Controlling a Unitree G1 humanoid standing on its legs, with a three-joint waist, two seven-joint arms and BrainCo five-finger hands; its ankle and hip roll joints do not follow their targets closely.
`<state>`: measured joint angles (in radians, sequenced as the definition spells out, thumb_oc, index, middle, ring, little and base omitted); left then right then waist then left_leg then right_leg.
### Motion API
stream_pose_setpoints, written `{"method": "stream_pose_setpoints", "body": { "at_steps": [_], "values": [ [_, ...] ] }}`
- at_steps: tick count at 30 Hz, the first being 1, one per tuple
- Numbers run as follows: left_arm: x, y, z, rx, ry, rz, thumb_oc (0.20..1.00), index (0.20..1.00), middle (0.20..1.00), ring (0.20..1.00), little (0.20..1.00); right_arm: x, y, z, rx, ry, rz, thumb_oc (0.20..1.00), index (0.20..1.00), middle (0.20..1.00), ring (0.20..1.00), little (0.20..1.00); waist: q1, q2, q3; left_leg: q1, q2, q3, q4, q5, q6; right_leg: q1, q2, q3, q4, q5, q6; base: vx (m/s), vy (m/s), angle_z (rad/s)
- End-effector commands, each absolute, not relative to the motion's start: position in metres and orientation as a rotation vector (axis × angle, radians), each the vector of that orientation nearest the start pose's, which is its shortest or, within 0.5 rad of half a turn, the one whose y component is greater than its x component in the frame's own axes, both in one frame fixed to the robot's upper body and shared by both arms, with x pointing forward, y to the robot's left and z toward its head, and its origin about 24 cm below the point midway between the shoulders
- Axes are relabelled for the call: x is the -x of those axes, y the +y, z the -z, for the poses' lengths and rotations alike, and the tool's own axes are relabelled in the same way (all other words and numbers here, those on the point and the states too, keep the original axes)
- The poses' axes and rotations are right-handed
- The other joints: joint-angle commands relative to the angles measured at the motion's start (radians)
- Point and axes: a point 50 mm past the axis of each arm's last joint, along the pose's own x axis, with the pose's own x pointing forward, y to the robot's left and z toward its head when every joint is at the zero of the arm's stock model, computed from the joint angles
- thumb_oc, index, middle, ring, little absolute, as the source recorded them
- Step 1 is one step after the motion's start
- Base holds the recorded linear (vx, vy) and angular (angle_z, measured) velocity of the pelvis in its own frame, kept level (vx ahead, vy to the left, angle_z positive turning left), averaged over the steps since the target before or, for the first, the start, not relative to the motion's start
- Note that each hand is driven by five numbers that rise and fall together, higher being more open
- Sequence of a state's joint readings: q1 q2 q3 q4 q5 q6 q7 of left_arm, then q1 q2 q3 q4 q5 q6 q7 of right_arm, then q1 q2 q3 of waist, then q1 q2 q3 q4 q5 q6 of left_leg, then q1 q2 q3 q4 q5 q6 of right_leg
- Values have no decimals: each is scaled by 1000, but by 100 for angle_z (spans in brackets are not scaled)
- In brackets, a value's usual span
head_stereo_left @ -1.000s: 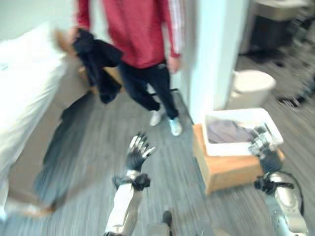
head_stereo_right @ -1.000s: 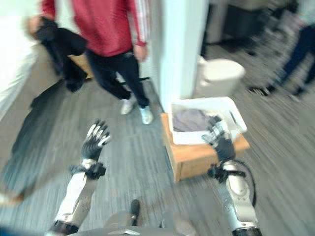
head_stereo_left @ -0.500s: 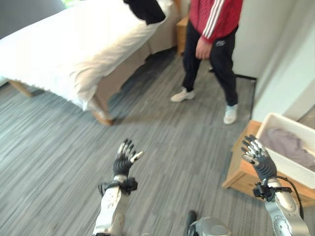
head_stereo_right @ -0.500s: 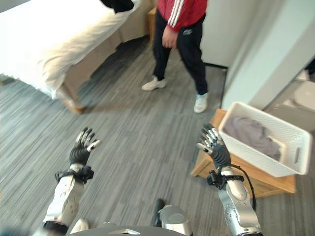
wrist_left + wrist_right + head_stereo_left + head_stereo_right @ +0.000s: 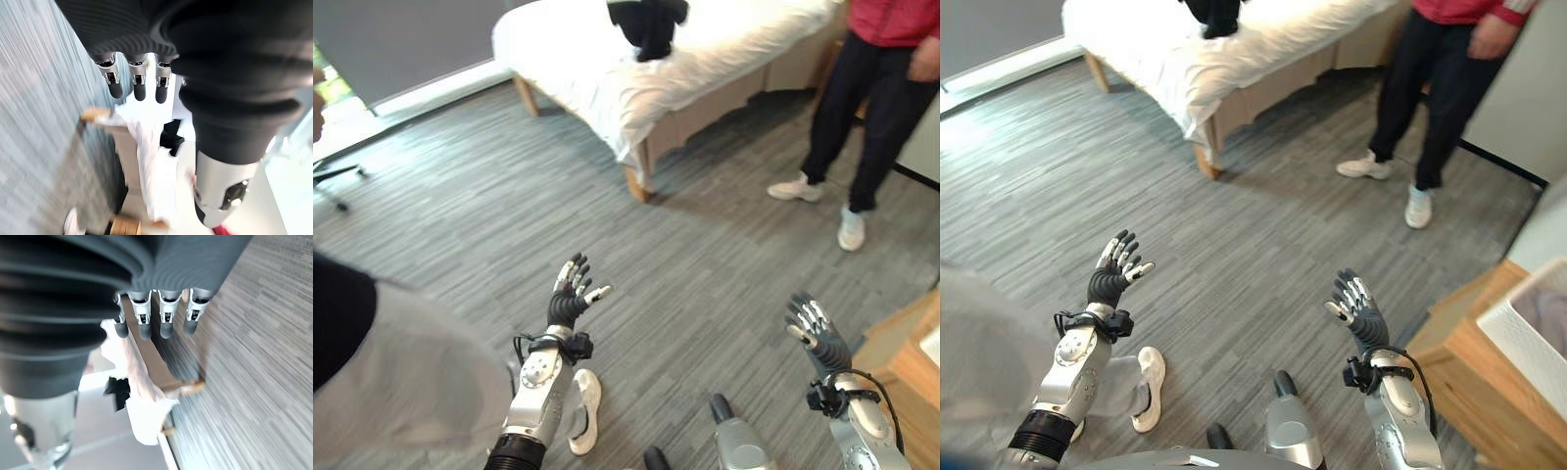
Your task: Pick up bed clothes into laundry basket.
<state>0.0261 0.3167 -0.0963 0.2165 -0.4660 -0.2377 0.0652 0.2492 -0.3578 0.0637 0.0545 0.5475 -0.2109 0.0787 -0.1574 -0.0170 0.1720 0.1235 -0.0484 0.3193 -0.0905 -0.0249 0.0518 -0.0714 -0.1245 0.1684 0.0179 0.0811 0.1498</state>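
A dark garment (image 5: pixel 646 22) is in the air above the white bed (image 5: pixel 607 69) at the far side of the room. It also shows in the left wrist view as the dark garment (image 5: pixel 171 139), past my straight fingers (image 5: pixel 139 81). My left hand (image 5: pixel 570 299) is raised over the grey floor, open and empty. My right hand (image 5: pixel 815 333) is raised at the lower right, open and empty too. The white laundry basket (image 5: pixel 1528 333) sits on a wooden stand (image 5: pixel 1469 367) at the right edge, close to my right hand.
A person in a red top and dark trousers (image 5: pixel 871 98) stands by the bed's right corner. Another person's grey-clad leg (image 5: pixel 401 382) and white shoe (image 5: pixel 584 411) are close at my lower left. A chair base (image 5: pixel 333 181) stands at the far left.
The camera has swung left: the bed now lies ahead and the basket has slid to the right edge. The dark garment, earlier held by the person, now is in the air above the bed.
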Motion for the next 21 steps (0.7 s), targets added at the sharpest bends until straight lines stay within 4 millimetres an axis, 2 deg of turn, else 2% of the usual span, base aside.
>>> {"method": "stream_pose_setpoints", "body": {
  "at_steps": [1, 11, 12, 17, 18, 19, 21],
  "values": [
    [-251, 203, -36, 124, -83, -18, 1000, 1000, 1000, 1000, 1000, -207, -222, -26, -146, -10, -37, 1000, 1000, 1000, 1000, 1000, -10, 18, -13, 50, 118, 9, 3, -45, -99, -7, 36, -20, 48, -52, 4, 0, 0, 0],
    [-248, 204, -39, 143, -104, -33, 1000, 1000, 1000, 1000, 1000, -203, -216, -21, -214, 4, -62, 1000, 1000, 1000, 1000, 1000, 2, -1, -35, 62, 126, 16, 3, -42, -105, 13, 38, -27, 25, -47, 1, 7, -13, -4],
    [-253, 245, -85, -11, -240, -19, 1000, 1000, 1000, 1000, 1000, -202, -282, -63, -194, -234, 200, 1000, 1000, 1000, 1000, 1000, -30, -45, -28, 34, 172, 175, 3, -33, -119, 64, -56, -287, -49, 9, 54, 0, 0, 0],
    [-253, 254, -83, -45, -230, -65, 1000, 1000, 1000, 1000, 1000, -199, -291, -69, -100, -234, 260, 1000, 1000, 1000, 1000, 1000, -32, -51, -28, 47, 171, 181, 3, -38, -113, 56, -59, -268, -30, 9, 56, 16, 3, -11],
    [-247, 258, -84, -51, -240, -89, 1000, 1000, 1000, 1000, 1000, -195, -303, -71, -52, -241, 330, 1000, 1000, 1000, 1000, 1000, -30, -49, -36, 61, 171, 194, 3, -42, -112, 65, -57, -265, -38, 10, 53, 87, -48, -26],
    [-245, 258, -81, -28, -236, -100, 1000, 1000, 1000, 1000, 1000, -192, -310, -70, -38, -235, 369, 1000, 1000, 1000, 1000, 1000, -30, -51, -49, 69, 177, 195, 3, -41, -115, 77, -52, -265, -48, 5, 48, 88, -49, -29],
    [-245, 253, -76, 8, -224, -94, 1000, 1000, 1000, 1000, 1000, -187, -312, -70, -44, -239, 374, 1000, 1000, 1000, 1000, 1000, -35, -53, -62, 78, 183, 199, 3, -41, -119, 86, -46, -267, -57, -1, 44, 67, -68, -21]
  ]
}}
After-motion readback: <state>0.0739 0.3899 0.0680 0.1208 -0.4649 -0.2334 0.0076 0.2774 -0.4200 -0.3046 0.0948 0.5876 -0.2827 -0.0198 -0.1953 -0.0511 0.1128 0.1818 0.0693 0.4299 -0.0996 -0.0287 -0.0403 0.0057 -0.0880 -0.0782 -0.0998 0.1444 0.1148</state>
